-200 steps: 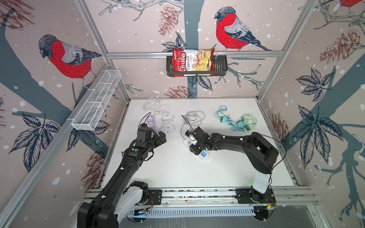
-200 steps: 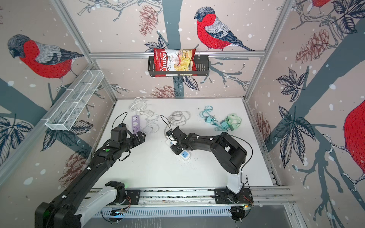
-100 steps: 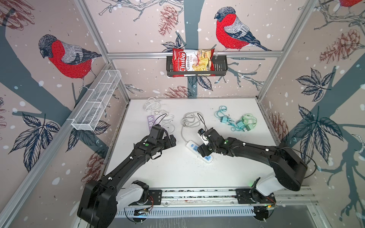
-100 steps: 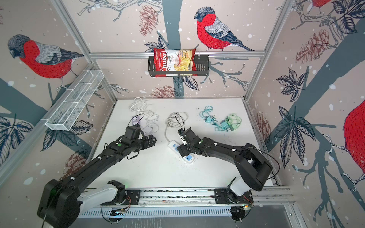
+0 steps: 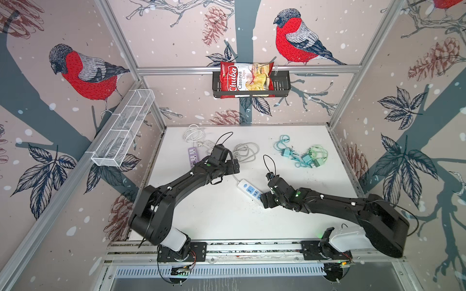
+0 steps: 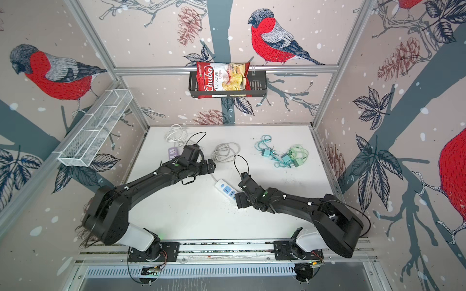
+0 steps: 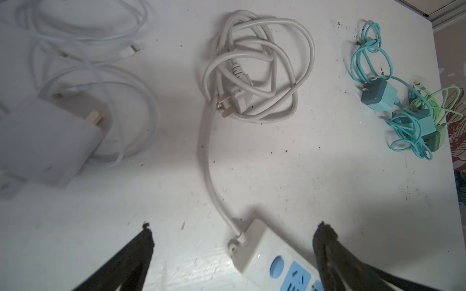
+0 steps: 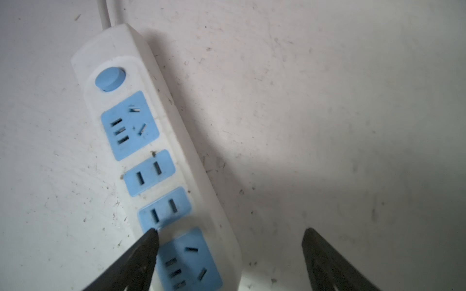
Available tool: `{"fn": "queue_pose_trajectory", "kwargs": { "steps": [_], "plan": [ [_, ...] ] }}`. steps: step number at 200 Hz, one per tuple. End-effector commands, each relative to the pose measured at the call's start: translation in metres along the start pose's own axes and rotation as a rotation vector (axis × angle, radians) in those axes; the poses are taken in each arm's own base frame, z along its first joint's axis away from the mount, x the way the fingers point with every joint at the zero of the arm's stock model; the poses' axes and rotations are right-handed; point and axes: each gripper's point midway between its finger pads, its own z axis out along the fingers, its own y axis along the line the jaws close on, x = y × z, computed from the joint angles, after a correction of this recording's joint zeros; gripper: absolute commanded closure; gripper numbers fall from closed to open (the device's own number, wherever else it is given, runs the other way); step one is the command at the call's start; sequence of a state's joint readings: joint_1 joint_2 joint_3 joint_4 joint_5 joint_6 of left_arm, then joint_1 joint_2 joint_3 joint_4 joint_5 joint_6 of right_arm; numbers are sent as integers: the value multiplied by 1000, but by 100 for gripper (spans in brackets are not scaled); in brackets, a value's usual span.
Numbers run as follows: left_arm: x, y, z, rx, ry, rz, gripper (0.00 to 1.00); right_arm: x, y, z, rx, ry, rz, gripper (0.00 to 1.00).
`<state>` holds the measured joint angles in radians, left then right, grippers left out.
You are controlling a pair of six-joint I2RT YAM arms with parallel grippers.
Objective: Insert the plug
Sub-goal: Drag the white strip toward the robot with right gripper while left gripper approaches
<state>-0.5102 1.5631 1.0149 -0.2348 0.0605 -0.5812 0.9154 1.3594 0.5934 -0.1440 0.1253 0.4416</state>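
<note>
Scuffed white tabletop [image 5: 214,214]; rounded plastic power strip [image 5: 248,190], blue sockets [image 8: 129,124]; left claw [image 7: 234,226], right claw [image 8: 230,230] spread.

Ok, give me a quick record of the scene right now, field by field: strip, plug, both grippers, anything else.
power strip: white, blue sockets, flat on the table, visible sockets all empty
plug: white, lying inside its coiled cord, not inserted
left gripper: open, empty, above the strip's cord end
right gripper: open, empty, at the strip's other end
chargers: teal, tangled, back right
purple strip: back left, partly hidden
</note>
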Motion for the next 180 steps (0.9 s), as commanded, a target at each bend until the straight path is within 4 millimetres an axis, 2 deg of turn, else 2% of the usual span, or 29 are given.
{"fn": "queue_pose_trajectory", "kwargs": {
  "steps": [1,31,62,74,92,115,131,180],
  "plan": [
    [-17,-26,20,103,-21,73,4,6,-1,-3,2,-24,95,11],
    [-23,-44,48,151,-11,115,12,6,12,-14,-44,-57,111,11],
    [-13,-55,67,171,14,148,15,14,21,-16,-49,-41,101,10],
    [-7,-53,76,164,31,154,15,23,12,-11,4,-16,124,10],
    [4,-48,88,156,55,168,17,36,-12,-5,148,39,173,10],
    [12,-35,94,118,66,190,17,46,-16,4,175,66,195,10],
    [22,-27,97,91,96,194,17,45,-21,5,189,61,222,11],
    [62,3,90,43,167,162,21,29,-70,-7,235,26,448,10]
  ]
}}
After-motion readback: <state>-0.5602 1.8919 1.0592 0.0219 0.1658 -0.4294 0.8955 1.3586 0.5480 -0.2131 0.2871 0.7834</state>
